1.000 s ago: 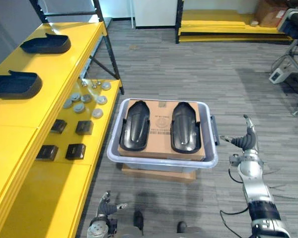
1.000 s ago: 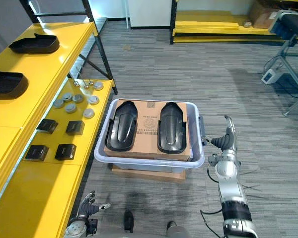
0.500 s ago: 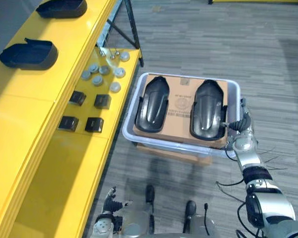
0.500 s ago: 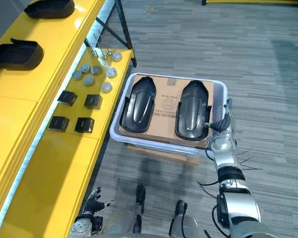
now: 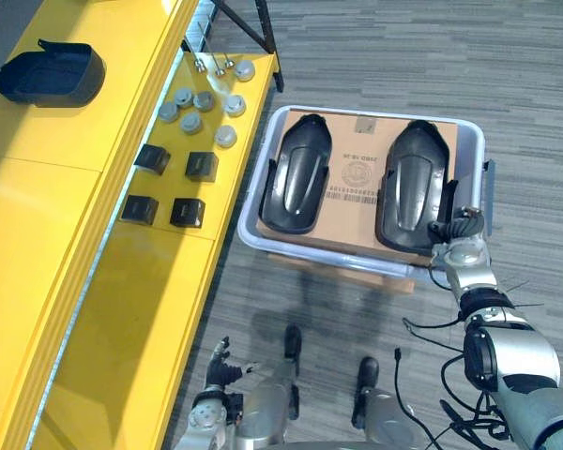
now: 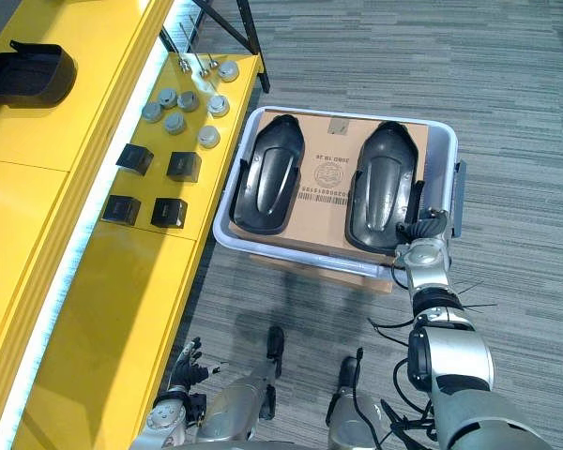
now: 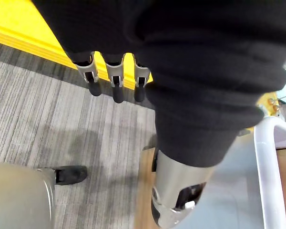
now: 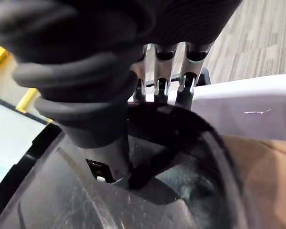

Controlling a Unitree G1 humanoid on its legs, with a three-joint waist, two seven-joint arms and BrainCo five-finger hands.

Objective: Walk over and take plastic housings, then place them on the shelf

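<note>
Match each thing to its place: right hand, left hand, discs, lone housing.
Things:
1. right hand
2. left hand
3. discs
4. lone housing

Places:
A. shelf, top level
B. low over the floor
C. at the right housing in the bin
D. lower ledge, beside black boxes

Pairs: 1-C, 2-B, 3-D, 4-A

— Where are the plastic housings?
— Two glossy black shells lie flat, side by side on a cardboard sheet (image 5: 357, 169) inside a pale bin (image 5: 253, 234): the left housing (image 5: 298, 178) and the right housing (image 5: 415, 186).
— Any more?
— A third housing (image 5: 52, 73) rests hollow side up on the yellow shelf (image 5: 38, 234).
</note>
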